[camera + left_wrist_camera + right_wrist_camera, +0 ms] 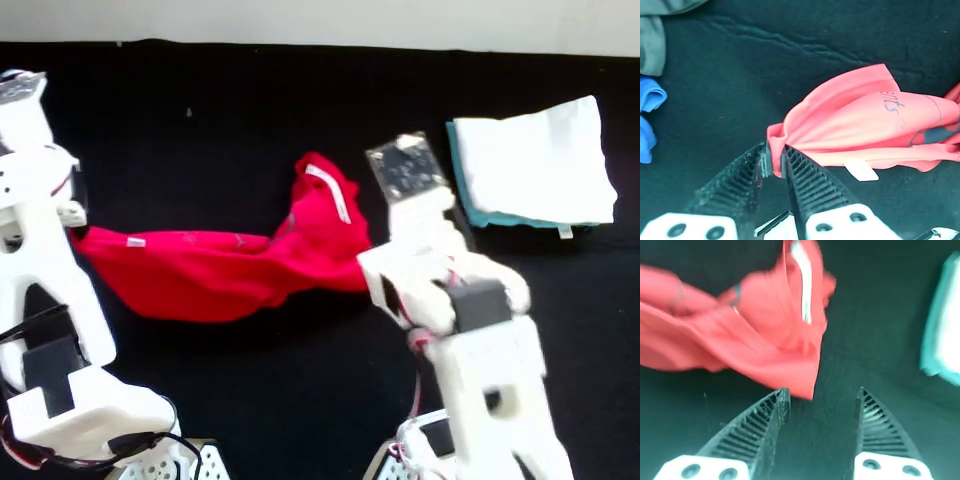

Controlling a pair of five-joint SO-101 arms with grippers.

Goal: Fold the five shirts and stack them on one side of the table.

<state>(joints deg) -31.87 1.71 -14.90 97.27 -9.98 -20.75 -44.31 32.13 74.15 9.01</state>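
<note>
We see the red shirt (215, 265) stretched across the middle of the tabletop (250, 100). Our left claw (774, 160) pinches one end, likely to pull it flat. Our right claw (821, 395) stands open just beside the other end, seemingly ready to grip. The folded stack (535, 160), white on teal, sits near the far right corner.

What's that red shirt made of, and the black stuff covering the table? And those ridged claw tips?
The red shirt looks like soft knit fabric, maybe cotton: matte, draping in loose folds. The table cover seems black cloth, perhaps felt: wrinkles show in the left wrist view. The left claw pinches the shirt with fingers that look like matte black ribbed plastic.
</note>
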